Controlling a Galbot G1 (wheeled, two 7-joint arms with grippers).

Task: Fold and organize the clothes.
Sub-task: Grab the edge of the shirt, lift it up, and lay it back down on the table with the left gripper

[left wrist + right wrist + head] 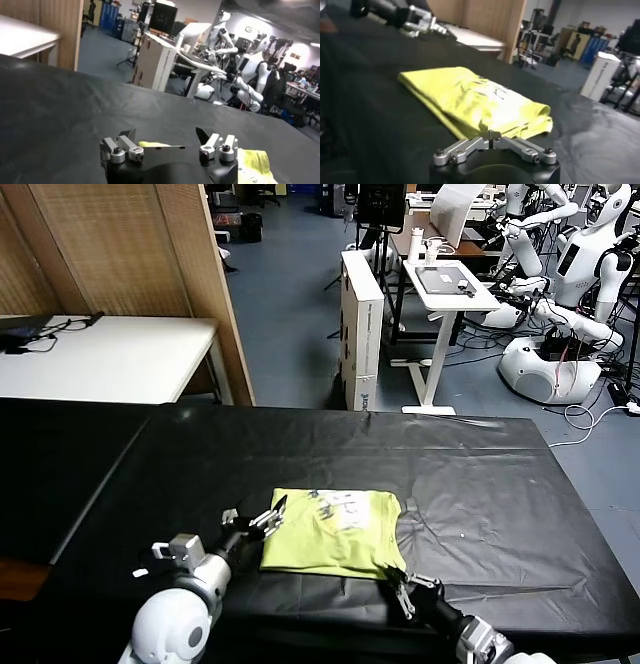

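Lime cloth, the shirt (335,531) lay on the black table (480,474) near its front edge, already doubled into a squarish packet with layered edges and a pale print showing on top. In the right wrist view the shirt (475,100) showed stacked folds along its near side and one rumpled corner closest to that camera.

The left gripper (262,520) sat just beside the packet's left edge, well above the table, fingers spread with nothing between them; in its own view the left gripper (167,142) showed a clear gap between the tips, with yellow cloth peeking beyond. The right gripper (401,586) sat just off the packet's front right corner, and in its wrist view the right gripper (492,136) had its fingertips pressed together, holding nothing, apart from the cloth.

By my judgement the folding was largely done and the step in hand was the tidying: either one more fold or squaring the packet. A next move would call for the right fingers to part before taking the rumpled corner, and for both arms to grip the top layers together so the thin fabric would not slide or unfold.
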